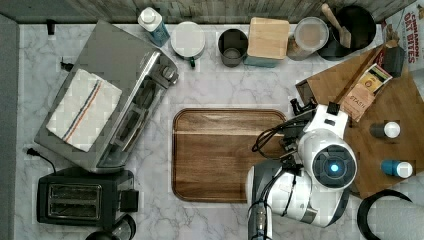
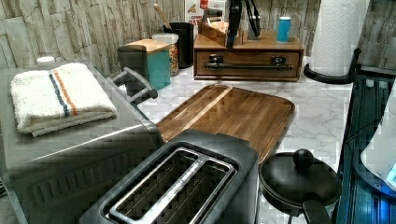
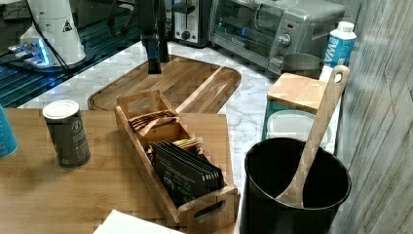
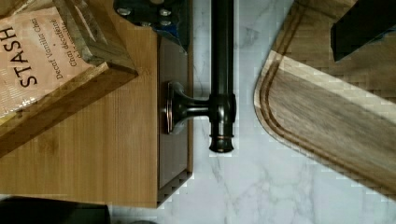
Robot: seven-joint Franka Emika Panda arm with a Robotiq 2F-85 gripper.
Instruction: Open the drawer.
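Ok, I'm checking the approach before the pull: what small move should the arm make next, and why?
Probably lower straight down so the fingers come to either side of the handle. In the wrist view the gripper is above the bar, one finger over the drawer's front edge, the other over the cutting board, and the drawer looks closed.

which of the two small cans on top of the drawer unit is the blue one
The blue can sits nearer the top view's bottom edge, beside the paper towel roll. The other can is dark grey with a white lid.

Kitchen counter: marble top [image 1: 215, 90], toaster [image 1: 80, 200], toaster oven [image 1: 130, 90], cutting board [image 1: 220, 155], utensil crock [image 3: 292, 195].
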